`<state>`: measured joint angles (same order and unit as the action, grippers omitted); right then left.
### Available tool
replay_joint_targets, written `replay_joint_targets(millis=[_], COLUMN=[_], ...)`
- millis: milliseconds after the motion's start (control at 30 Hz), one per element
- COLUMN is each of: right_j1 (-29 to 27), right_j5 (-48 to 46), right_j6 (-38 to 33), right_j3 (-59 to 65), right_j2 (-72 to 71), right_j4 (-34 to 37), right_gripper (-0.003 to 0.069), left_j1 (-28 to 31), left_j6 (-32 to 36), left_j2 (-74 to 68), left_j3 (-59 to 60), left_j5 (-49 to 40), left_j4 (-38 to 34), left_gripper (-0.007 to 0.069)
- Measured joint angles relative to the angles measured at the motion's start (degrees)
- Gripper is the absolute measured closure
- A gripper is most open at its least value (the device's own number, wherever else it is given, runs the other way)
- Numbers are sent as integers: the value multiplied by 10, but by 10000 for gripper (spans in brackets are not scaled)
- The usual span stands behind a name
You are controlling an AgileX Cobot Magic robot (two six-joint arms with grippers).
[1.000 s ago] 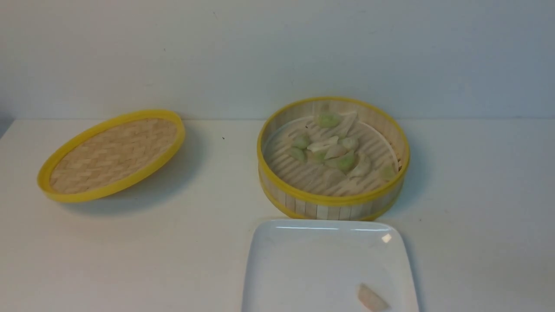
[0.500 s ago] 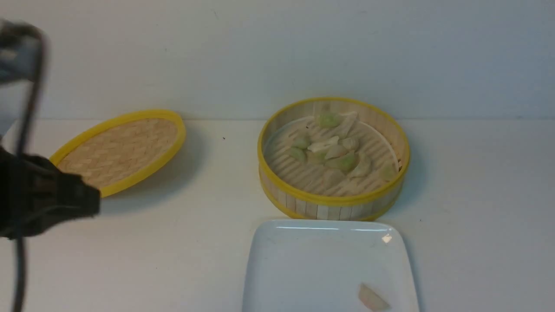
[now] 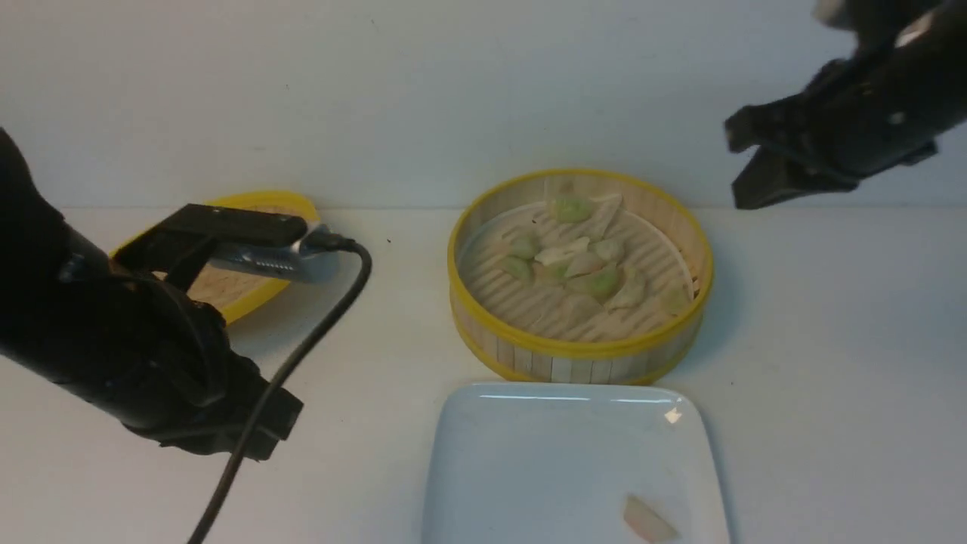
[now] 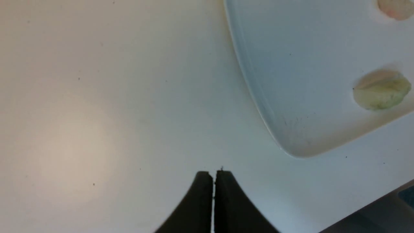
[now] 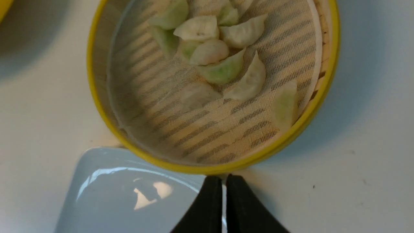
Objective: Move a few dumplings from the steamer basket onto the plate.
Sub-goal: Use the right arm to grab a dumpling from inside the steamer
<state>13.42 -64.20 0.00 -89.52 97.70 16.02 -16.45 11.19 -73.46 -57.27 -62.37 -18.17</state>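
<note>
The steamer basket (image 3: 574, 349) stands mid-table with several white and green dumplings (image 3: 582, 268) on its slatted floor; it also shows in the right wrist view (image 5: 226, 168) with its dumplings (image 5: 223, 69). The white plate (image 3: 529, 453) lies just in front of it and holds a pale dumpling (image 3: 648, 521). In the left wrist view the plate (image 4: 291, 64) carries a green dumpling (image 4: 381, 89) and a pale one (image 4: 396, 8). My left gripper (image 3: 261, 431) is shut and empty above the table left of the plate (image 4: 213, 173). My right gripper (image 3: 740, 170) is shut and empty, high and right of the basket (image 5: 223, 177).
The shallow woven yellow-rimmed lid (image 3: 249, 298) lies at the back left, mostly hidden behind my left arm. A black cable (image 3: 317, 332) hangs from the left wrist over the table. A pale wall closes the back of the table.
Both arms have come into the front view: the left swept in from the left across the lid, the right appeared at the upper right. Basket, plate and dumplings have not moved.
</note>
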Motion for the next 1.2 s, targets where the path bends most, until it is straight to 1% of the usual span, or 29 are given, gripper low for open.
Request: replay_joint_targets(millis=[133,200,300,400,433,500,567,600,700,833,933,1033,1133,1167,1200], right_j1=[22,33,43,45,45,45,45,45,45,45,45,45,45,45,45], right_j5=[-1,-4,-5,2,3,5,6,6,6,8,4,-2,-5,-5,-7], right_j6=[18,26,29,30,31,37,44,54,68,73,75,75,75,73,65], right_j3=[-56,-91,-129,-171,-178,-202,-212,-226,-237,-243,-243,-243,-244,-244,-244], right_j2=[76,126,181,245,256,293,310,329,341,349,351,354,354,354,355], right_j4=[-30,-52,-72,-86,-88,-100,-104,-109,-112,-113,-112,-100,-82,-80,-75], right_gripper=[604,559,484,372,351,284,256,230,216,228,275,347,454,469,522], left_j1=[-5,-5,-5,-6,-6,-6,-6,-6,-6,-6,-6,-6,-6,-6,-6], left_j6=[0,0,0,0,0,0,0,0,0,0,0,0,0,0,0], left_j2=[0,0,0,0,0,0,0,0,0,0,0,0,0,0,0], left_j3=[0,0,0,0,0,0,0,0,0,0,0,0,0,0,0], left_j5=[4,4,4,4,4,4,4,4,4,4,4,4,4,4,4], left_j4=[1,2,2,2,2,2,3,3,5,6,11,16,16,16,16], left_gripper=[631,631,631,631,631,631,631,631,631,631,631,631,631,631,631])
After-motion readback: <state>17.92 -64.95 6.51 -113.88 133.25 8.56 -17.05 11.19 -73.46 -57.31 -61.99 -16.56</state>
